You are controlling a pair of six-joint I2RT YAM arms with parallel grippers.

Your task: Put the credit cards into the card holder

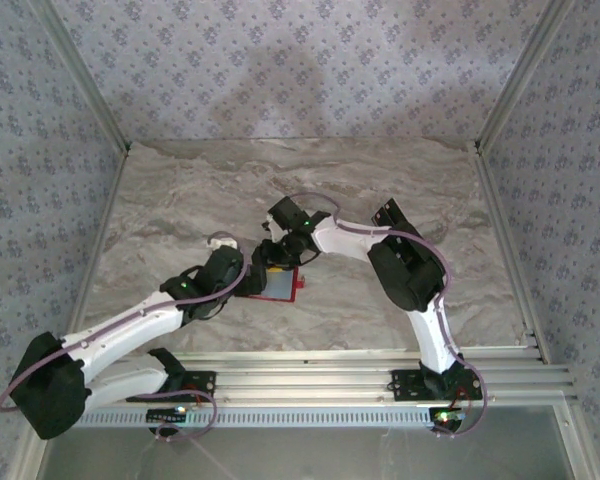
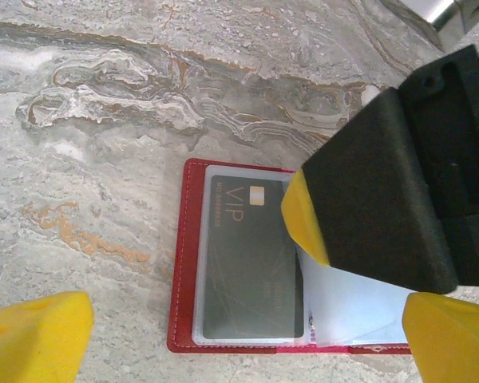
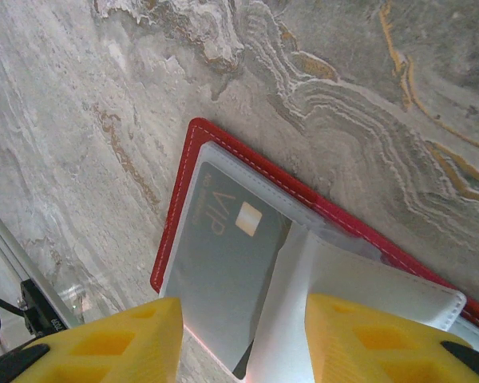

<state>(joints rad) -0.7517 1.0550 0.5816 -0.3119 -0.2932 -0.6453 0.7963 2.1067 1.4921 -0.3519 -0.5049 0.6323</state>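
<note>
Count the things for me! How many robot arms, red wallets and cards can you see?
Robot arms: 2 (left, right)
Red card holder: 1
Dark credit card showing, tucked in a clear sleeve: 1
Total: 4

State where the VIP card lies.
In the left wrist view, the dark grey rectangular VIP card sits in the clear left-hand sleeve of the open red folding card holder.
</note>
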